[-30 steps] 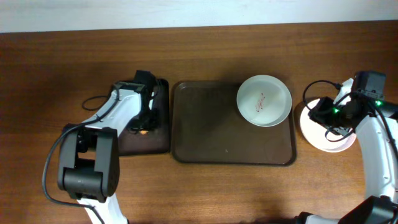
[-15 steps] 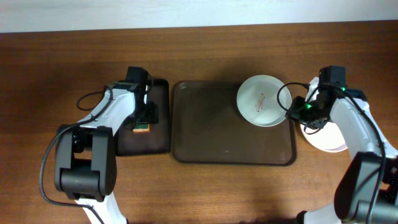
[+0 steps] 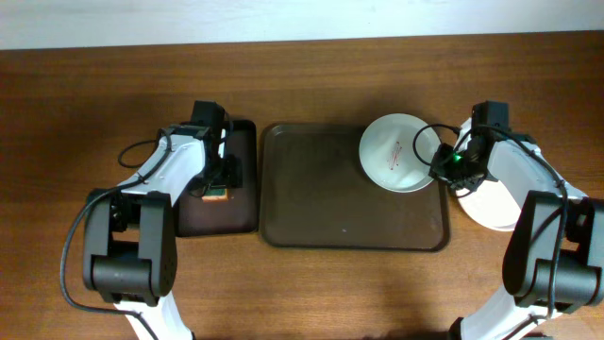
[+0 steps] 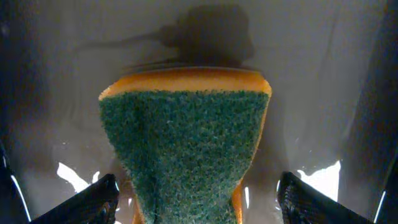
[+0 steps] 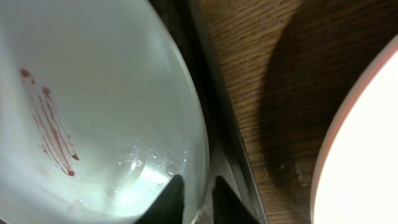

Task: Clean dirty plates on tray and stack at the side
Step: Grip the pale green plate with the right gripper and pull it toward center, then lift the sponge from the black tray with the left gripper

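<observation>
A white dirty plate (image 3: 396, 151) with red streaks lies in the back right corner of the brown tray (image 3: 321, 208). In the right wrist view the plate (image 5: 93, 106) fills the left side. My right gripper (image 3: 445, 162) is at its right rim, and its fingers (image 5: 200, 200) are closing on that rim, one inside and one outside. My left gripper (image 3: 219, 178) hovers over a green-topped orange sponge (image 3: 217, 195). In the left wrist view the sponge (image 4: 186, 143) lies between the wide-open fingers (image 4: 199, 202), with gaps on both sides.
The sponge lies on a small dark tray (image 3: 241, 215) left of the brown tray. A clean white plate (image 3: 495, 210) with a pinkish rim lies on the wooden table right of the brown tray; it also shows in the right wrist view (image 5: 367, 155).
My right gripper has moved left from over the clean plate to the dirty plate's right rim. My left gripper has shifted slightly over the sponge.
</observation>
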